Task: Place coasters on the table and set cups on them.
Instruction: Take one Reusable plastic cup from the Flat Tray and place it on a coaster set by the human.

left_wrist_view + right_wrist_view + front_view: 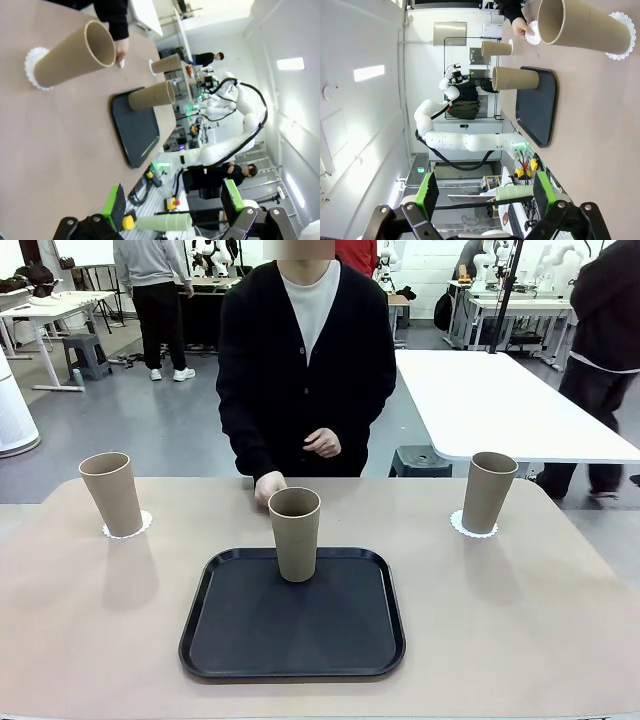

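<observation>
My left gripper (174, 200) and right gripper (486, 191) are spread wide and empty. A cup (112, 493) on a coaster (128, 528) sits near each far corner of the table (500, 620). A third cup (296, 532) stands on the tray (250, 640).

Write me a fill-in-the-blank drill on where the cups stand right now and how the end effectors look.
1. The middle cup stands on the black ___.
2. The left cup and the right cup each stand on a white ___.
3. The person's hand rests on the ___ behind the middle cup.
4. The left end effector and the right end effector both stand ___.

Missing words: tray; coaster; table; open.
</observation>
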Robot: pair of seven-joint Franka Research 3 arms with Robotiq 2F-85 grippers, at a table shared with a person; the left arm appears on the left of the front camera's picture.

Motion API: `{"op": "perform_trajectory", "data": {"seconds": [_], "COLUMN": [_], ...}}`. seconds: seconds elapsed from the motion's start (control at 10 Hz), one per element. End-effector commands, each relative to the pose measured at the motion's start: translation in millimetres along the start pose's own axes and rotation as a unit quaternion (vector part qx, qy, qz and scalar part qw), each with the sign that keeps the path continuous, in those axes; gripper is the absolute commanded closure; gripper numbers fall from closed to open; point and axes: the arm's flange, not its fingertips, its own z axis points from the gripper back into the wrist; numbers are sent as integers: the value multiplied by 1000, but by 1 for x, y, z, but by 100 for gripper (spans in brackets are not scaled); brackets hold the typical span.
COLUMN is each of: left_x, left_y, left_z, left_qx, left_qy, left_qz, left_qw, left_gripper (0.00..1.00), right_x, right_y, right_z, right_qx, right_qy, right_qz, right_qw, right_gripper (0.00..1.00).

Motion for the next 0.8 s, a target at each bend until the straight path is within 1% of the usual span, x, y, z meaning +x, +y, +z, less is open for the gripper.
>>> {"op": "perform_trajectory", "data": {"seconds": [0.0, 0.7], "left_x": [0, 0], "left_y": [-4, -4], "left_z": [1, 1], "left_qx": [-3, -3], "left_qy": [-2, -2], "left_qz": [1, 1], "left_qw": [1000, 1000], "left_gripper": [0, 0], "right_x": [2, 2], "right_y": [2, 2], "right_z": [-1, -1], "right_qx": [5, 5], "right_qy": [-13, -13], "right_qz": [-8, -8], "right_qw": [1000, 1000], "right_gripper": [0, 0]}}
